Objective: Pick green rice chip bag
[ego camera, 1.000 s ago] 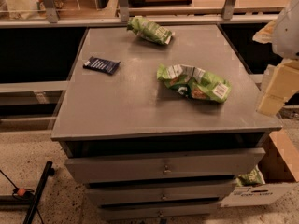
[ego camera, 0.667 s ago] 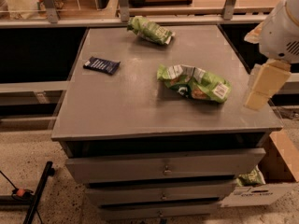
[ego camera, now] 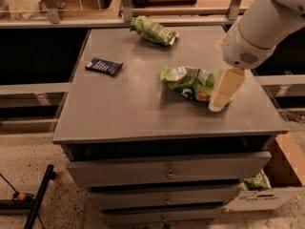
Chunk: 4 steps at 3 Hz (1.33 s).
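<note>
So we've got the rice chip bag (ego camera: 188, 81) lying right of centre on the cabinet top (ego camera: 133, 109), with the gripper (ego camera: 224, 92) at its right end. The smaller snack bag (ego camera: 153, 31) sits behind it near the back edge, the flat packet (ego camera: 104, 66) is well off left, and a cardboard box (ego camera: 281, 171) sits on the floor right of the drawers (ego camera: 167, 168).

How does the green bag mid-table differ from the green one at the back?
The green rice chip bag is larger and crumpled, with white panels; the smaller green bag is narrower and plainer green. The green rice chip bag lies mid-table with the gripper at one end; the smaller green bag lies at the far edge, away from it. Both lie on the table.
</note>
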{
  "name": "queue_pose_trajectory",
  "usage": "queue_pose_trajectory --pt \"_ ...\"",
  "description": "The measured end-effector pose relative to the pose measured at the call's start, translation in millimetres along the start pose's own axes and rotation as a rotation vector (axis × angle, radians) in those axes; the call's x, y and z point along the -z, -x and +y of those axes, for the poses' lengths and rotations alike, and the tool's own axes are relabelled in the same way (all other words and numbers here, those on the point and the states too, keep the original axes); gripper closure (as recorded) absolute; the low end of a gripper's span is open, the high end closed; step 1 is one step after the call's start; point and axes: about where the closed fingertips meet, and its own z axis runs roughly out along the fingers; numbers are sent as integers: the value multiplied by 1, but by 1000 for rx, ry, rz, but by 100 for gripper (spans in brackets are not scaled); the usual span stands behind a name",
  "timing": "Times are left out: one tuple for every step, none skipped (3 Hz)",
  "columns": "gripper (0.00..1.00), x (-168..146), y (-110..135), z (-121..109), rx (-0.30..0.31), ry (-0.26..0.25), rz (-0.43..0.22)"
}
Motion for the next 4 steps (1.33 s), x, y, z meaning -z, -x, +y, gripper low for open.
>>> queue_pose_trajectory --pt "18 -37 20 -12 12 24 -30" --pt "41 -58 30 -18 14 38 -48" --pt "65 -72 36 -18 27 48 -31" --pt "87 -73 39 -21 33 53 -4"
